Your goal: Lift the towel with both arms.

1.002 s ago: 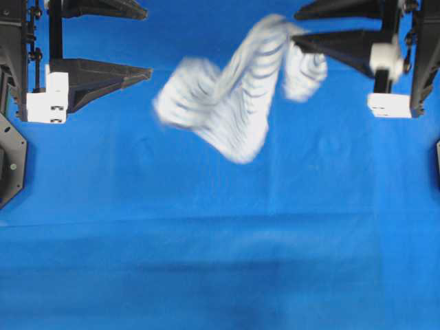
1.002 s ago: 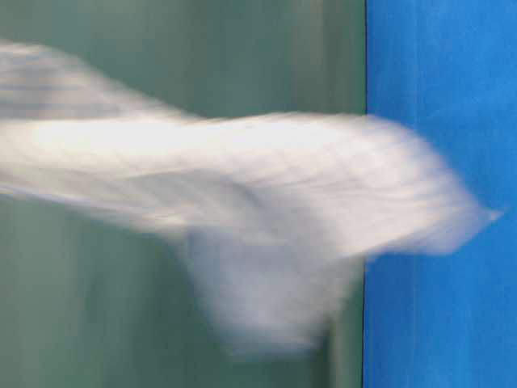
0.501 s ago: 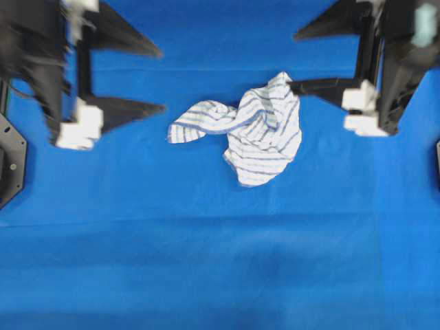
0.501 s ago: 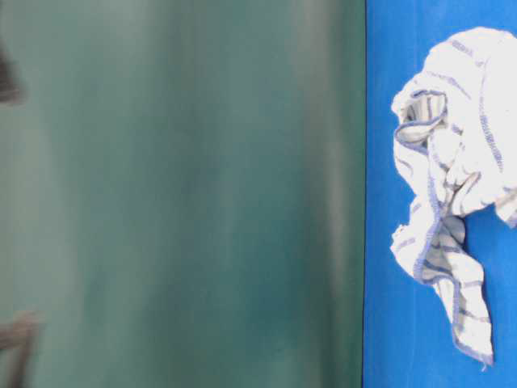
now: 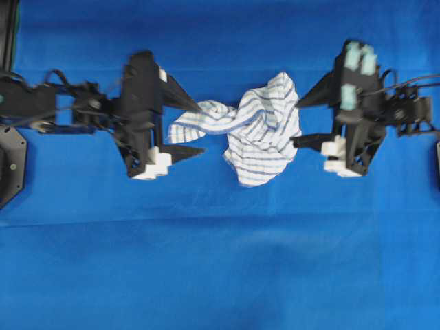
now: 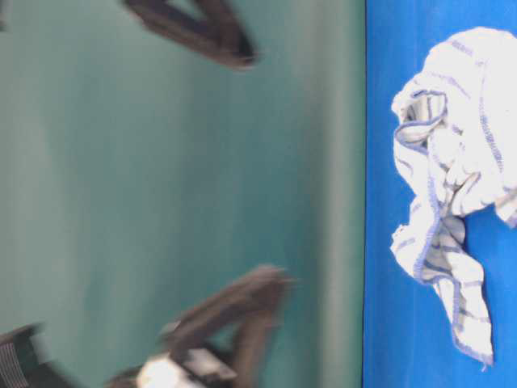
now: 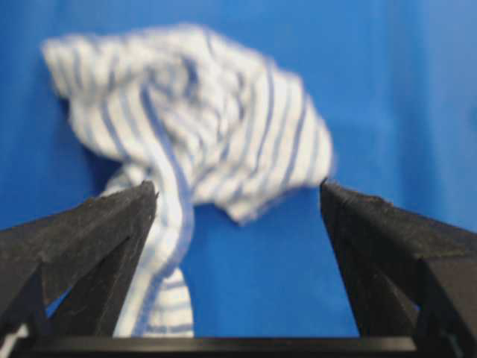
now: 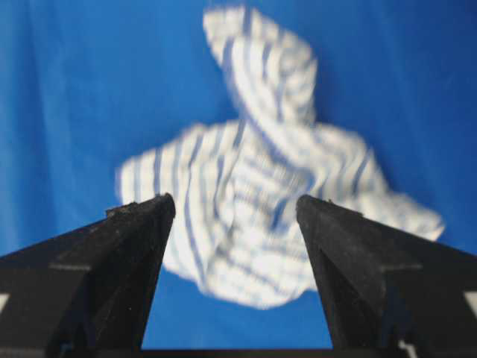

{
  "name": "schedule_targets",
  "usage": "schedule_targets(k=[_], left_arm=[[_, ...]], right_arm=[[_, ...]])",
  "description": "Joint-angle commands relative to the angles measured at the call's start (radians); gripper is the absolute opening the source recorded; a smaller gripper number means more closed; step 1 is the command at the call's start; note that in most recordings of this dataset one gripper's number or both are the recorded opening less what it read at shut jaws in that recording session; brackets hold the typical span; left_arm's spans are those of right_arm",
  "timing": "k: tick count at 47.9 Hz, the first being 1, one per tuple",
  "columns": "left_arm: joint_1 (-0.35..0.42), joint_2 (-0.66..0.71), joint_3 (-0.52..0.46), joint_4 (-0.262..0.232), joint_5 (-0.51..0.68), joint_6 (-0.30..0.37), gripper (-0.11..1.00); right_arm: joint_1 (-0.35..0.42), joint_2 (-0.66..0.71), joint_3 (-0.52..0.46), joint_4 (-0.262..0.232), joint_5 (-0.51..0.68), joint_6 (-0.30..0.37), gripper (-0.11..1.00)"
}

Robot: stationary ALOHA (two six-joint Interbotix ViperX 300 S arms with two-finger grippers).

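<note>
Crumpled towel [image 5: 249, 135] lies seemingly untouched between two wide-open arms.

1. A plain blue cloth [image 5: 220, 261] is seen spread over the desk, filling the overhead view from edge to edge.
2. Faint creases and a shallow fold line are noted across the cloth's lower half.
3. A dark angular fixture [image 5: 9, 165] is observed at the left edge of the overhead view; another is partly visible at the right edge.
4. A blurred green backdrop [image 6: 178, 194] is recorded beyond the cloth in the table-level view.
</note>
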Motion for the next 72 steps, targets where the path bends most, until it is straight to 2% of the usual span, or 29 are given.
schedule_targets(k=[1,15,25,45,48,51,55,58,60,64,67,69,72], left_arm=[[0.002,0.054,0.003,0.002,-0.052,0.000,0.91],[0.011,0.272,0.023,0.002,-0.216,0.000,0.91],[0.026,0.368,0.031,0.002,-0.261,0.002,0.91],[0.063,0.396,0.048,0.000,-0.268,0.000,0.90],[0.071,0.396,0.048,-0.002,-0.267,-0.002,0.90],[0.087,0.394,0.049,-0.003,-0.264,-0.002,0.88],[0.118,0.393,0.052,-0.003,-0.262,-0.002,0.77],[0.140,0.390,0.055,-0.003,-0.261,-0.002,0.62],[0.152,0.390,0.057,-0.003,-0.261,-0.002,0.49],[0.160,0.388,0.060,-0.003,-0.261,0.002,0.23],[0.160,0.387,0.061,-0.003,-0.261,0.002,0.08],[0.160,0.387,0.063,-0.003,-0.261,0.002,0.02],[0.160,0.383,0.066,-0.003,-0.261,-0.002,0.02]], right_arm=[[0.003,0.048,0.017,0.000,-0.049,0.012,0.67],[0.002,0.272,0.038,0.002,-0.229,0.032,0.67],[0.003,0.396,0.031,0.002,-0.285,0.032,0.67],[0.003,0.442,0.012,0.002,-0.308,0.032,0.66],[0.003,0.442,0.012,0.003,-0.314,0.032,0.63],[0.003,0.442,0.011,0.003,-0.327,0.032,0.54],[0.003,0.442,0.009,0.002,-0.345,0.032,0.33],[0.002,0.442,0.009,0.002,-0.356,0.032,0.12],[0.003,0.442,0.009,0.002,-0.359,0.032,0.03],[0.003,0.440,0.012,0.005,-0.360,0.032,0.01],[0.003,0.440,0.012,0.005,-0.360,0.032,0.01],[0.003,0.440,0.012,0.005,-0.360,0.032,0.01],[0.003,0.442,0.009,0.005,-0.360,0.032,0.01]])
